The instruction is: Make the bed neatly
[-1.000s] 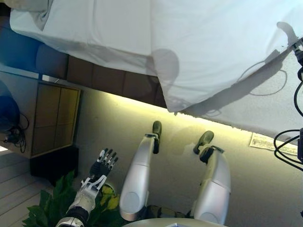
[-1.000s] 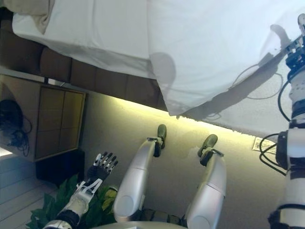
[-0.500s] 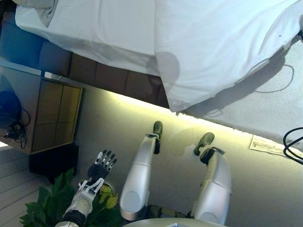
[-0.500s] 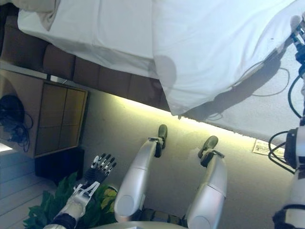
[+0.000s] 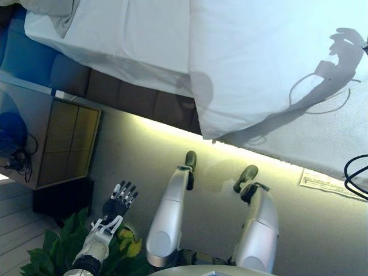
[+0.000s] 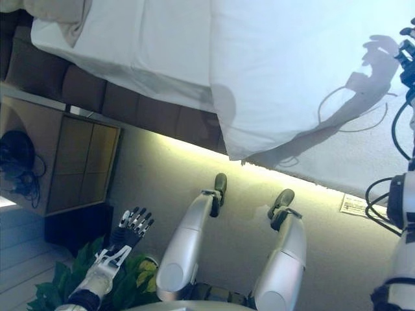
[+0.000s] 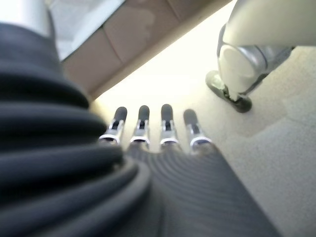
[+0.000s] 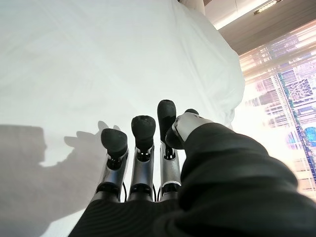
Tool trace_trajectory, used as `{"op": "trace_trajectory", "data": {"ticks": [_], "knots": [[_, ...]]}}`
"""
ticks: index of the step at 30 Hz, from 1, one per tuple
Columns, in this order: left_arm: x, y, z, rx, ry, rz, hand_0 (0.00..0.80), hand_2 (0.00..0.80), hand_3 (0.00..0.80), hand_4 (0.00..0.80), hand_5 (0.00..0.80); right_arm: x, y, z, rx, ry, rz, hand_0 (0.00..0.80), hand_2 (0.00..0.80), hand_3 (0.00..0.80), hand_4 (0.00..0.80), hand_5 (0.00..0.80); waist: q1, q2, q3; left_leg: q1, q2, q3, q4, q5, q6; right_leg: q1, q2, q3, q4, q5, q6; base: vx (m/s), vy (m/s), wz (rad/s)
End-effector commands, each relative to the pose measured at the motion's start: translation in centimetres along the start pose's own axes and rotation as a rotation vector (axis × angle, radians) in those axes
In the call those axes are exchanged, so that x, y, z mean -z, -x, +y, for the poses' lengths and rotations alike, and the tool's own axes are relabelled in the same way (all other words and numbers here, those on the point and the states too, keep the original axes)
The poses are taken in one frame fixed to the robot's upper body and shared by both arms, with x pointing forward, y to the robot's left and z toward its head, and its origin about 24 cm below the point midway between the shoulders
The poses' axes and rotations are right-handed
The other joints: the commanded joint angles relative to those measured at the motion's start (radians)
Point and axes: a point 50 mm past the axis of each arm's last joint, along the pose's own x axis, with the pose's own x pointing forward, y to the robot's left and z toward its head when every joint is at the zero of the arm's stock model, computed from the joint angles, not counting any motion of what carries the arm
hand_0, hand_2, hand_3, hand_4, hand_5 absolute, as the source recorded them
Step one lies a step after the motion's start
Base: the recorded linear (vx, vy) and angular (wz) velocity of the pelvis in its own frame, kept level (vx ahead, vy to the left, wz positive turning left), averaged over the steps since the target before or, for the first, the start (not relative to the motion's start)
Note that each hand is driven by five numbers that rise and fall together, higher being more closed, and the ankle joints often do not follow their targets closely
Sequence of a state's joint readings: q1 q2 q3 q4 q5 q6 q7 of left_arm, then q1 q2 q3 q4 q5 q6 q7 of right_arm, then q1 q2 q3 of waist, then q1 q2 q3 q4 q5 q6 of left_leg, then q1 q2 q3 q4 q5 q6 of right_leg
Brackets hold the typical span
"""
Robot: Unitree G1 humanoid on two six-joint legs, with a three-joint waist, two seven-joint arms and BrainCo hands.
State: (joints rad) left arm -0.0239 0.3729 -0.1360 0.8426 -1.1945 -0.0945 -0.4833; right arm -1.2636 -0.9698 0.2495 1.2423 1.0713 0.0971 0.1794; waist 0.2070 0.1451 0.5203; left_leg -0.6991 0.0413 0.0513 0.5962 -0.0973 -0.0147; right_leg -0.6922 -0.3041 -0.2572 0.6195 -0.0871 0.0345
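Head cam, left eye: the bed (image 5: pixel 144 52) runs across the top, with a white duvet (image 5: pixel 270 63) lying over a flatter white sheet (image 5: pixel 115 34); its soft rounded corner droops past the bed edge above the lit carpet. A brown padded bed base (image 5: pixel 132 95) shows underneath, a wooden nightstand (image 5: pixel 63 144) sits to the left, and a green plant (image 5: pixel 57 253) is at the bottom. The left hand (image 5: pixel 118 200) hangs low over that plant, well away from the bed. Right eye view: the right hand (image 6: pixel 408 55) just pokes in at the right edge above the duvet. Left wrist view: fingers (image 7: pixel 143 118) straight and relaxed, holding nothing, carpet beyond. Right wrist view: fingers (image 8: pixel 140 131) curled, thumb against the index finger, empty, hovering over smooth, puffy white duvet with barely a wrinkle. My guess is the step is flattening or tugging the duvet square, so I'd press flat and sweep outward toward that sagging corner, keeping the edge parallel to the bed side rather than bunching the fabric.
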Motion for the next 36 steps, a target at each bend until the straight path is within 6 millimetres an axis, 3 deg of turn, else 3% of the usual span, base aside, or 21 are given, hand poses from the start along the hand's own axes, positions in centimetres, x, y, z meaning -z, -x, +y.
{"op": "trace_trajectory", "data": {"ticks": [1,7,8,17,26,34,35,36], "knots": [[-1.8,1.2,1.5,-0.024,-0.046,-0.031,0.000,0.000,0.000,0.000,0.000,-1.3,0.1,0.5,-0.061,0.009,-0.044,0.800,0.800,0.800,0.800,0.800,0.010,-0.020,0.000,0.083,0.018,-0.028,-0.155,0.064,-0.031,0.083,-0.003,0.000,0.018,-0.048,0.048,-0.024,-0.001,-0.07],[-2.3,0.1,0.6,-0.016,-0.052,-0.043,0.000,0.000,0.000,0.000,0.000,0.4,0.2,-0.5,0.043,-0.016,0.037,0.800,0.800,0.800,0.800,0.800,0.000,-0.039,0.000,0.124,0.030,-0.015,-0.177,0.066,-0.036,0.132,0.004,-0.006,-0.043,-0.024,0.059,-0.028,-0.006,-0.07],[-2.3,-0.1,0.4,-0.019,-0.051,-0.048,0.000,0.000,0.000,0.000,0.000,0.9,0.2,-0.8,0.075,-0.030,0.061,0.000,0.000,0.000,0.000,0.000,-0.002,-0.040,0.000,0.122,0.033,-0.012,-0.177,0.065,-0.035,0.129,0.005,-0.006,-0.046,-0.021,0.060,-0.038,-0.029,-0.09],[-3.5,-1.1,-0.3,-0.042,-0.049,-0.080,0.000,0.000,0.000,0.000,0.000,4.1,0.6,-2.1,0.241,-0.181,0.128,0.000,0.000,0.000,0.000,0.000,-0.023,-0.039,0.000,0.089,0.035,-0.002,-0.173,0.053,-0.024,0.084,0.016,0.012,-0.052,-0.009,0.064,-0.041,-0.035,-0.04],[-3.8,-1.2,-0.4,-0.036,-0.043,-0.081,0.000,0.000,0.000,0.000,0.000,5.8,1.4,-3.6,0.265,-0.168,0.170,0.000,0.000,0.000,0.000,0.000,-0.052,-0.019,0.000,0.104,0.039,0.026,-0.185,0.049,-0.031,0.086,0.010,0.029,-0.084,0.003,0.072,-0.024,-0.045,-0.11],[-3.9,-1.4,-0.6,-0.040,0.004,-0.092,0.000,0.000,0.000,0.000,0.000,6.6,1.7,-4.2,0.287,-0.142,0.181,0.000,0.000,0.000,0.000,0.000,-0.092,-0.015,0.000,0.201,0.065,0.035,-0.154,0.018,-0.057,0.163,0.013,0.065,-0.067,-0.038,0.054,0.047,-0.088,-0.12],[-3.6,-1.3,-0.5,-0.043,0.015,-0.089,0.000,0.000,0.000,0.000,0.000,6.8,1.8,-4.5,0.291,-0.134,0.190,0.000,0.000,0.000,0.000,0.000,-0.098,-0.015,0.000,0.211,0.070,0.029,-0.134,0.017,-0.066,0.178,0.013,0.069,-0.065,-0.044,0.049,0.198,0.047,-0.17],[-2.8,-1.1,-0.5,-0.046,0.032,-0.080,0.000,0.000,0.000,0.000,0.000,7.3,2.2,-5.1,0.300,-0.112,0.208,0.000,0.000,0.000,0.000,0.000,-0.101,-0.018,0.000,0.207,0.068,-0.008,-0.051,0.047,-0.087,0.203,0.011,0.081,-0.059,-0.056,0.031,0.188,0.073,-0.28]]}}
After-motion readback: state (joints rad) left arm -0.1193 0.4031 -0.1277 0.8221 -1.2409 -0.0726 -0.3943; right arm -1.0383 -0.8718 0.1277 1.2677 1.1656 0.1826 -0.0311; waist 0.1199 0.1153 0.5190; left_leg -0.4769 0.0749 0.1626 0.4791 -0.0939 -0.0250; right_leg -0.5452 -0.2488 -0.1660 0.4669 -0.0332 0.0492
